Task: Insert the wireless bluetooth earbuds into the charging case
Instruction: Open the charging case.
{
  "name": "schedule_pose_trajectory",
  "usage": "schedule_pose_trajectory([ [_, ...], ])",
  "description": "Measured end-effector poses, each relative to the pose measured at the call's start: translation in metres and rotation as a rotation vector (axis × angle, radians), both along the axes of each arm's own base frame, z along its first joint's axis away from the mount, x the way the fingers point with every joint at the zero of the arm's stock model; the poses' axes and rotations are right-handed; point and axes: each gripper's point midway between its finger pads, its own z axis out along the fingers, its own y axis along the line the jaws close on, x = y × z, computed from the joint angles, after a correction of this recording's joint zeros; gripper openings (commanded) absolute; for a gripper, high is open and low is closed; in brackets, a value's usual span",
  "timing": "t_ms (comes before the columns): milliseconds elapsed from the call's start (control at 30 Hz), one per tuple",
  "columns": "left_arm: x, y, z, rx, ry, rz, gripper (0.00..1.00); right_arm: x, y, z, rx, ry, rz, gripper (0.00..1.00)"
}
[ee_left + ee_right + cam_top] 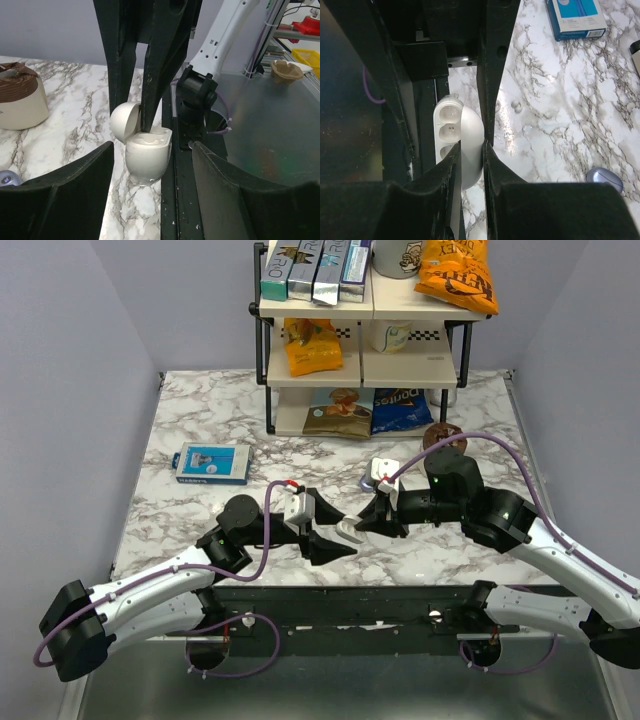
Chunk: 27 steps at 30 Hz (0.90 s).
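Observation:
The charging case [348, 531] is held up above the table with its hinged lid open. It looks pale, nearly white, in both wrist views. Its tray [446, 125] shows empty sockets. My right gripper [471, 147] is shut on the lid [471, 131] and comes down on it from above in the left wrist view [145, 75]. My left gripper [152, 150] is open, with a finger on each side of the case body [146, 160], not touching it. Tiny pale bud-like pieces [516, 105], probably the earbuds, lie on the marble below the case.
A rounded lavender-blue object [604, 178] lies just beyond the right gripper. A blue box [211, 463] lies at the left. A brown-topped cup [19, 100] stands at the far right. A snack shelf [362, 350] stands at the back. The table's near edge rail [177, 190] runs below the case.

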Motion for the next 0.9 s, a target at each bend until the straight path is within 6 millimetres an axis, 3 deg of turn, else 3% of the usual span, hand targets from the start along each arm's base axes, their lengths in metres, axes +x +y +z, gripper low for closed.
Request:
schedule_pose_trajectory([
  [300, -0.004, -0.002, -0.004, 0.019, -0.004, -0.016, 0.60, 0.001, 0.000, 0.000, 0.000, 0.005, -0.010, 0.01],
  [733, -0.007, -0.007, -0.008, 0.032, 0.002, -0.032, 0.57, 0.003, 0.003, -0.003, -0.006, 0.014, -0.011, 0.01],
  [900, -0.007, -0.008, -0.005, 0.031, 0.001, -0.034, 0.50, 0.002, 0.003, -0.003, -0.006, 0.019, -0.012, 0.01],
])
